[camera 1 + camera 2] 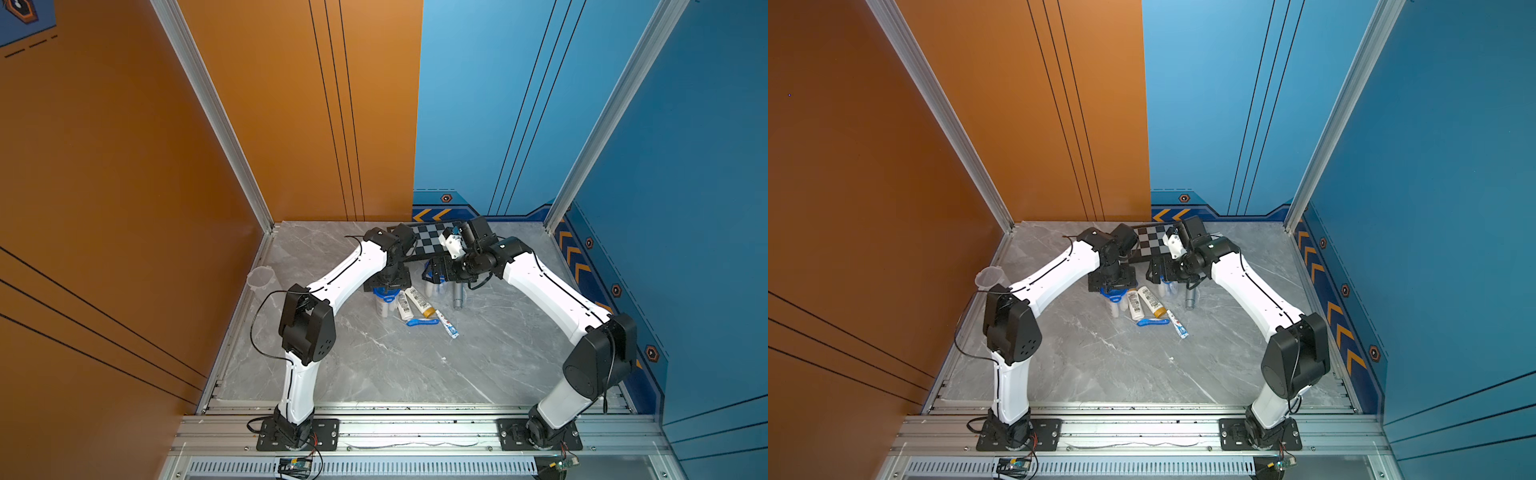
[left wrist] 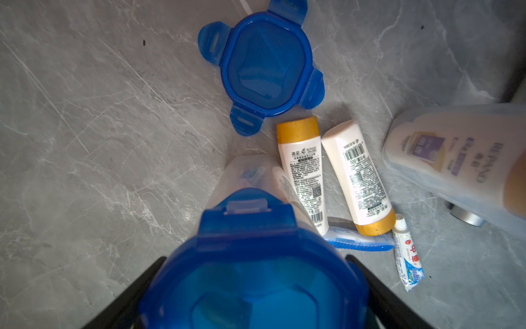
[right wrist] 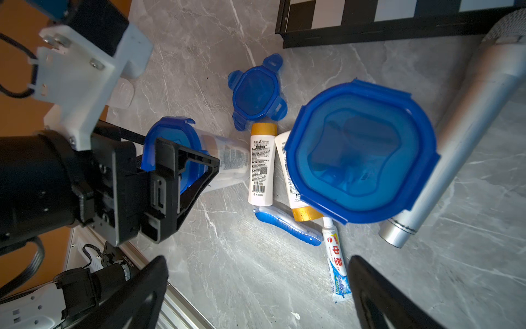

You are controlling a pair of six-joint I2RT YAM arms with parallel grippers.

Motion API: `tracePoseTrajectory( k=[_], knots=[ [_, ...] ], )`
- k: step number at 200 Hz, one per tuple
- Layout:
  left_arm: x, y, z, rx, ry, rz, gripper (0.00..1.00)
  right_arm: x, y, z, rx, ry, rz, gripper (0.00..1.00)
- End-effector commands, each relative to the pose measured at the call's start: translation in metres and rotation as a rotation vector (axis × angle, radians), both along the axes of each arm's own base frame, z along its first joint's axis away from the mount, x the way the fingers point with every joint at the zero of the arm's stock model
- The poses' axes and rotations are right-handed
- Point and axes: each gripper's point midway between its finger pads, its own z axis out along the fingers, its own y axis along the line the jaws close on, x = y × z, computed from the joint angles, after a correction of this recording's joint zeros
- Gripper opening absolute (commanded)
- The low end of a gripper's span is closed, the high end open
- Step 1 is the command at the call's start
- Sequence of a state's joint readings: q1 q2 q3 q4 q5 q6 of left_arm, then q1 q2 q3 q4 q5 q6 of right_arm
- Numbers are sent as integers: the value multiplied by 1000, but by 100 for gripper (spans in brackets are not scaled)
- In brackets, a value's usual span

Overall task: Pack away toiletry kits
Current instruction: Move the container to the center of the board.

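Nearest, flat on the table [image 1: 374, 365] and unpacked: toothpaste tube [image 2: 407, 253], nozzle towards the blue toothbrush [image 2: 358, 243] lying crosswise just beyond. Next, side by side and head to tail, a white bottle [image 2: 304, 171] and its twin [image 2: 358, 176], twin's yellow cap against or just over the brush. Probably left loose as the stock for the last cup.

Beside them, standing and closed, the left cup [image 2: 244, 176], printed bottle [image 3: 230, 159] showing through the clear wall. Directly overhead, left gripper [image 2: 256, 257], jaws wide to either side of the blue lid [image 2: 256, 299]; pressing on it or just clear, cannot tell. Looks placed to snap the tabs down or to carry the cup off. Right gripper [image 3: 257, 259] gaping and empty, hovering by the second lidded cup [image 3: 361, 151], seemingly idle until needed.

Farther on, loose lid [image 2: 262, 62] flat with tabs splayed, presumably for the lidless cup [image 1: 261, 277] standing well apart at the table's left edge. Off-task: silver microphone [image 3: 469, 128] lying alongside the second lidded cup, chessboard [image 3: 370, 22] at the far edge.

Underneath, grey veined marble; aluminium rail [image 1: 415, 432] along the near edge carrying both arm bases [image 1: 297, 434]. Around, orange wall [image 1: 124, 166] on the left, blue wall [image 1: 498, 104] on the right, meeting behind the chessboard.
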State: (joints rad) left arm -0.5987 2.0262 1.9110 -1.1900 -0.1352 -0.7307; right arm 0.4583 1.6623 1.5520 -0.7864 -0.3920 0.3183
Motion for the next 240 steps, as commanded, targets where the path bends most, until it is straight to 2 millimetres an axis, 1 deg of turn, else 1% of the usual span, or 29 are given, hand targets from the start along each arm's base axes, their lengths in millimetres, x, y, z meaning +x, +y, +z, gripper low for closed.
tracePoseTrajectory(
  k=[1, 13, 31, 46, 63, 80, 91, 113, 136, 157, 175, 185, 204, 213, 217, 229, 240],
  knots=[
    [-6, 5, 1, 26, 5, 1, 79, 4, -2, 11, 36, -26, -22, 100],
    [-5, 8, 4, 25, -1, 2, 73, 6, -2, 11, 38, -28, -24, 100],
    [-2, 18, 10, 22, -11, 15, 65, 9, -2, 12, 41, -29, -29, 100],
    [4, 29, 15, 23, -20, 16, 62, 10, -2, 13, 40, -32, -31, 100],
    [17, 46, 19, 25, -32, 13, 61, 12, -2, 13, 42, -31, -33, 100],
    [37, 65, 23, 18, -44, 28, 60, 12, -3, 17, 45, -33, -38, 100],
    [50, 77, 20, 17, -43, 35, 60, 11, -5, 19, 43, -32, -44, 100],
    [82, 91, 21, 8, -71, 30, 60, 9, -6, 21, 38, -26, -47, 100],
    [112, 95, 25, -21, -115, 24, 59, 6, -8, 22, 33, -18, -59, 100],
    [132, 92, 16, -44, -125, 12, 60, 1, -11, 22, 26, -15, -65, 100],
    [140, 89, 9, -47, -126, -1, 62, -1, -13, 22, 18, -16, -71, 100],
    [142, 89, 5, -43, -122, -3, 65, -1, -14, 24, 17, -20, -72, 100],
    [143, 92, 0, -36, -111, 0, 81, -1, -14, 26, 17, -22, -76, 100],
    [144, 95, 1, -31, -115, 6, 85, -1, -14, 26, 16, -22, -76, 100],
    [144, 96, 2, -30, -118, 8, 91, -2, -14, 27, 15, -23, -75, 100],
    [145, 99, 11, -27, -138, 6, 100, -2, -13, 27, 14, -25, -72, 100],
    [146, 100, 20, -29, -158, 0, 99, -3, -12, 26, 14, -19, -71, 100]
  ],
)
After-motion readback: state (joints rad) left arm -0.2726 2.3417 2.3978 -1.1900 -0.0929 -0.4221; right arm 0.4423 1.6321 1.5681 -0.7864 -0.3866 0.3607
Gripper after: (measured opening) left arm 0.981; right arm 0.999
